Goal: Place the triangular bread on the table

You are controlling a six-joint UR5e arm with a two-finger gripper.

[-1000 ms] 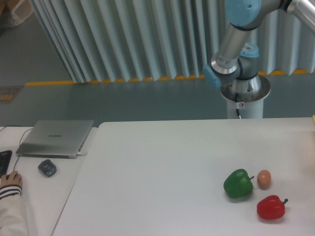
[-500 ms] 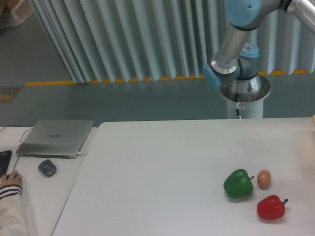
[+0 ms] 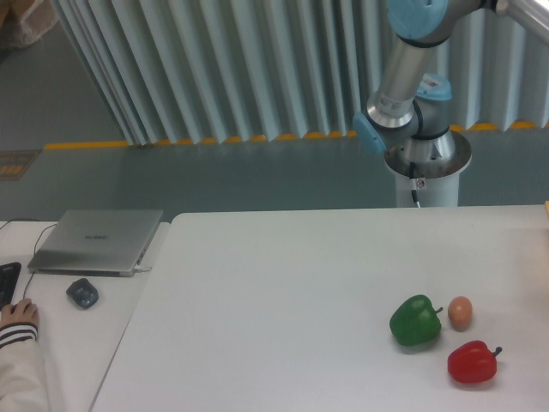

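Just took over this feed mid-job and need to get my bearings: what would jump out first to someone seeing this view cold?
The bright food on the white table: a green pepper and a red pepper near the right front, with a small tan egg between them. Behind the table, the robot arm rises out of frame, its gripper unseen. At far left, a closed grey laptop sits on a side desk, a person's hand by it.

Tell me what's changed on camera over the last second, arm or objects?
Only the arm moved: its upper links shifted slightly left at the top of the frame. The gripper and the triangular bread are out of view. The green pepper, egg, red pepper and laptop stayed put.
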